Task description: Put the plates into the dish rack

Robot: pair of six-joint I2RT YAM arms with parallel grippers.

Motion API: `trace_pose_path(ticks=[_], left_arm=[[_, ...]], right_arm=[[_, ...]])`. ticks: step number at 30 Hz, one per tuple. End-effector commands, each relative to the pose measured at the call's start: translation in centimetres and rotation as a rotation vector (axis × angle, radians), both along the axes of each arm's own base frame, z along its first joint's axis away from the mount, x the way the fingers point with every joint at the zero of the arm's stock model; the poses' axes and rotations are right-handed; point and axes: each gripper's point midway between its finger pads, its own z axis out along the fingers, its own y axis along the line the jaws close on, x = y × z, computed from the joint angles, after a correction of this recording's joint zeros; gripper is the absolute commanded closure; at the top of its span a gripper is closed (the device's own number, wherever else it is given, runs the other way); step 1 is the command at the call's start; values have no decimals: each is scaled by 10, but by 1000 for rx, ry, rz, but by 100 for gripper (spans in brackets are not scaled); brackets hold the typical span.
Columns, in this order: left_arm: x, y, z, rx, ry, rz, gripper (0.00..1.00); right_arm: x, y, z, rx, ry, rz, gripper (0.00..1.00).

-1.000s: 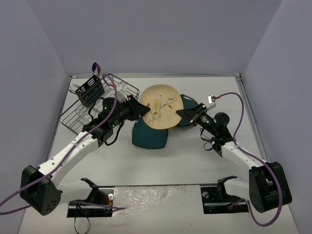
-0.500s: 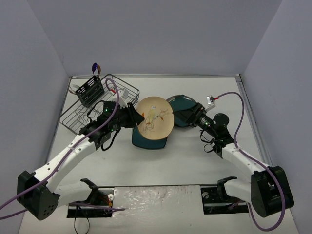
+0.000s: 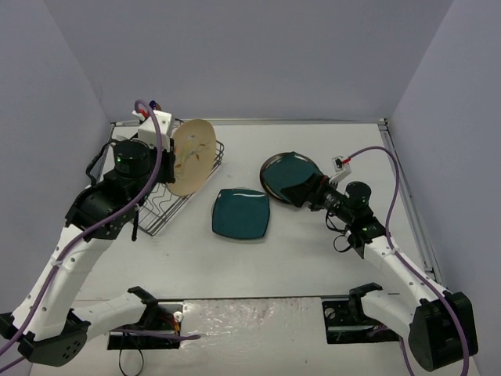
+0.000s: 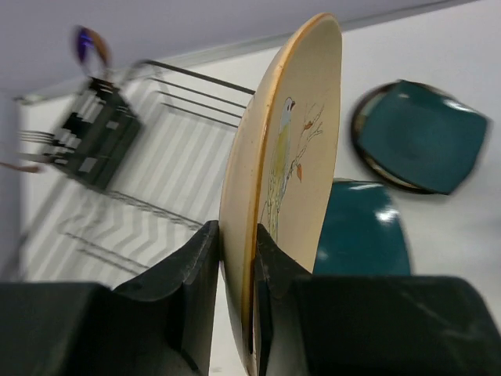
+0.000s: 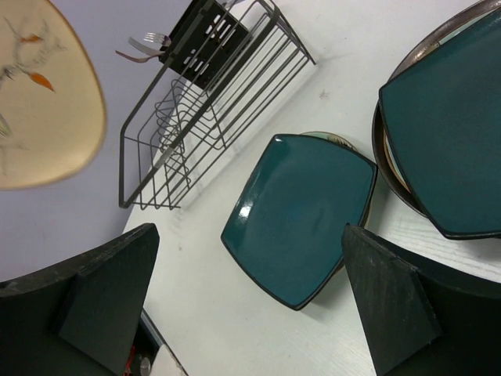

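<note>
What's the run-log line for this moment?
left gripper: shut on beige bird-painted plate, over black wire dish rack | right gripper: open, empty

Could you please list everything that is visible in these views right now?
beige plate: one, beige with bird drawing, upright over the dish rack.
dish rack: one, black wire, far left.
cutlery basket: one, black, rack's corner, holding forks.
square teal plate: one, teal, flat at centre.
plate stack: one, teal square plate on dark-rimmed round one, right of centre.
left pincer: one, black, shut on the beige plate's edge.
right pincer: one, black, open, at the plate stack.
</note>
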Motion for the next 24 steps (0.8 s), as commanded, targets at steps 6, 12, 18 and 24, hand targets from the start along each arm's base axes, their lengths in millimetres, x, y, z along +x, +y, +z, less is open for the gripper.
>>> trace_pose_path(ticks=[6, 12, 18, 24], left_arm=[[32, 113, 71, 414, -179, 276, 100], [80, 153, 49, 558, -95, 282, 100], [120, 182, 14, 653, -25, 280, 100], [144, 205, -12, 691, 11, 244, 100]], right_arm=[[-8, 5, 23, -28, -123, 74, 0], [-16, 14, 14, -17, -96, 121, 0], [-26, 28, -2, -43, -55, 173, 0], [-34, 41, -10, -52, -36, 226, 0]])
